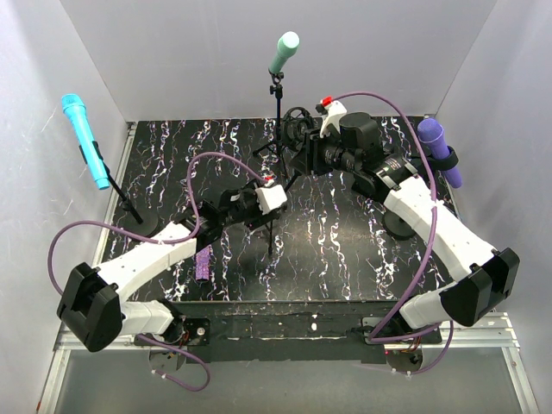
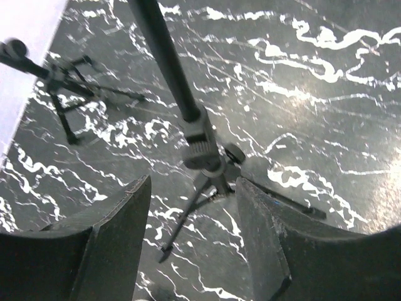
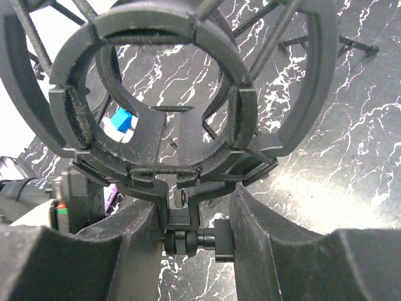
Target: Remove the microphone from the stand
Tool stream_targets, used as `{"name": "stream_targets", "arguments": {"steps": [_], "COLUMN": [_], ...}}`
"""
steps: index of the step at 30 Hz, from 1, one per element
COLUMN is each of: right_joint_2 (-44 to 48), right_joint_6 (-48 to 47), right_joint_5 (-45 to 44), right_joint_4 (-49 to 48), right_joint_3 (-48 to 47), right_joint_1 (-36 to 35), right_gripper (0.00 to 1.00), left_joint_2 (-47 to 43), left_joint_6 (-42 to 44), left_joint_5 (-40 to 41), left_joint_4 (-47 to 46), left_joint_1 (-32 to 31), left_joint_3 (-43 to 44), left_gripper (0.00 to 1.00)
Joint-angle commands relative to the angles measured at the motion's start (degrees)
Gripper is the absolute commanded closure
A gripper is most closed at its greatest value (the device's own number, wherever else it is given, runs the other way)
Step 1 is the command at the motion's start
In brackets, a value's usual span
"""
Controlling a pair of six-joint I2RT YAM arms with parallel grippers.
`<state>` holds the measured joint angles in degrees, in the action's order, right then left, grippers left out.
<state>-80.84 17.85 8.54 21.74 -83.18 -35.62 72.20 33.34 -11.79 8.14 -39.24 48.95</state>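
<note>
Closing on stand (image 2: 199, 147): left gripper (image 2: 194, 188) half open, straddling it untouched; right gripper (image 3: 188, 207) pinching empty mount (image 3: 182, 144). Best, I judge: close left first.

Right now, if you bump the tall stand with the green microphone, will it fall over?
Probably tippy: the green microphone sits high on the thin stand. Its skinny frame looks light, so a nudge might topple it.

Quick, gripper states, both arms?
Left gripper: open, fingers either side of the tripod stand.
Right gripper: around the shock mount's joint; gripping it.
</note>
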Motion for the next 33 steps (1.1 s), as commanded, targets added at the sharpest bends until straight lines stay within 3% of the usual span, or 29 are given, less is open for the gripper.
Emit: {"name": "stream_targets", "arguments": {"steps": [1,12,19,22,24,26,33], "right_joint_2": [-0.7,-2.3,-2.4,-2.4,-2.2,-1.5,3.6], "right_joint_6": [5.8,8.3,8.4,8.2,7.5,5.9,-4.6], "right_joint_5": [2.0,1.1,1.0,0.8,1.0,1.8,5.0], "right_joint_4": [0.9,1.7,1.6,1.3,1.0,0.4,-3.4], "right_joint_3": [-1.4,-3.3,-3.0,-2.9,-2.5,-2.0,3.8], "right_joint_1": [-0.4,-0.3,-0.3,-0.2,-0.2,-0.3,-0.2], "right_gripper": [0.99,0.99,0.99,0.99,0.99,0.99,0.99], "left_joint_2": [-1.2,3.6,4.6,5.4,6.2,7.0,12.5], "left_joint_6": [-0.2,1.5,-0.7,-3.5,-7.0,-13.4,-39.1], "left_joint_5": [-0.5,-1.7,-1.8,-1.0,0.2,-1.3,-22.2], "left_joint_4": [-3.9,-6.3,-6.3,-5.2,-3.6,-1.7,7.9], "left_joint_1": [-0.7,-0.6,-0.7,-0.6,-0.6,1.1,12.6], "left_joint_3": [3.0,4.7,6.2,7.6,9.0,11.0,20.3], "left_gripper": [0.46,0.55,0.75,0.9,1.0,1.0,1.0]}}
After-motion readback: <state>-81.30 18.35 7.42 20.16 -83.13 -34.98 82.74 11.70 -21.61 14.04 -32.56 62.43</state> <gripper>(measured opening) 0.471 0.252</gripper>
